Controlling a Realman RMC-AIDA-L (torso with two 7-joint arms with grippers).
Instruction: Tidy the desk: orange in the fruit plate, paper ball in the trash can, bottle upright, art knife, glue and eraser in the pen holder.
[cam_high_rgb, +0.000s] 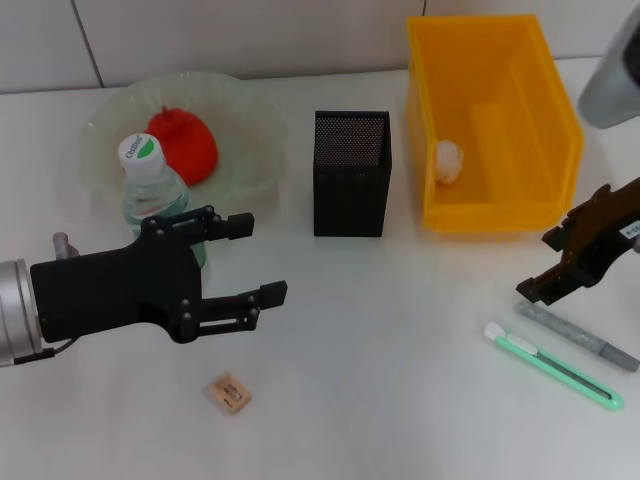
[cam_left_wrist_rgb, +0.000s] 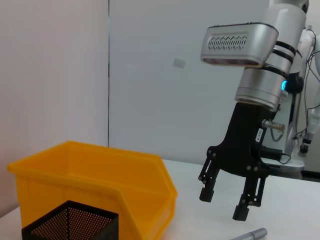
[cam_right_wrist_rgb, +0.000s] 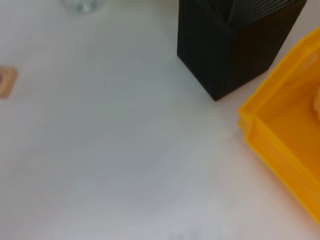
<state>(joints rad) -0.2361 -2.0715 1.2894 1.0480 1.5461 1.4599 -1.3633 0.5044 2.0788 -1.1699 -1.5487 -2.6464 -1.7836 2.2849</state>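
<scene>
The mesh pen holder (cam_high_rgb: 351, 172) stands mid-worktop (cam_high_rgb: 400, 360), empty-looking; left of it the bottle (cam_high_rgb: 152, 190) is upright against the fruit plate (cam_high_rgb: 250, 130) holding the orange (cam_high_rgb: 185, 145); right of it the paper ball (cam_high_rgb: 449, 160) lies in the yellow trash bin (cam_high_rgb: 500, 120); art knife (cam_high_rgb: 553, 365) and glue stick (cam_high_rgb: 580, 337) lie far right beneath the right claw (cam_high_rgb: 545, 265), jaws spread for a pick, I judge; eraser (cam_high_rgb: 230, 393) lies in front-left; left claw (cam_high_rgb: 255, 260) hangs wide, hiding the bottle's base.
</scene>
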